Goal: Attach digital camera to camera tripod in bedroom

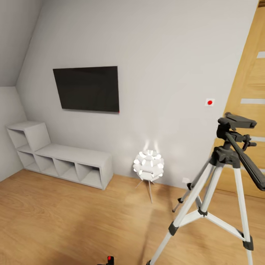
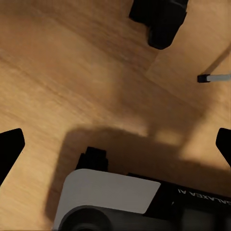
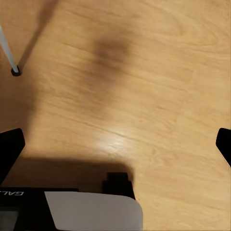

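Camera tripod [image 1: 215, 184] stands at right, near wooden door [image 1: 250, 92] — head plate on top bare. Digital camera: cannot tell where. Both arms hang low over floor [image 2: 62, 86], fingers spread apart, grasping nothing — right arm nearer tripod.

The floor [image 1: 62, 213] is light wood with a soft sheen, the door [image 1: 252, 84] a warmer wood, the tripod [image 1: 221, 184] has smooth silver metal legs with matt black joints and head, the wall screen [image 1: 86, 88] is glossy black, and the shelves [image 1: 59, 158] matt white.
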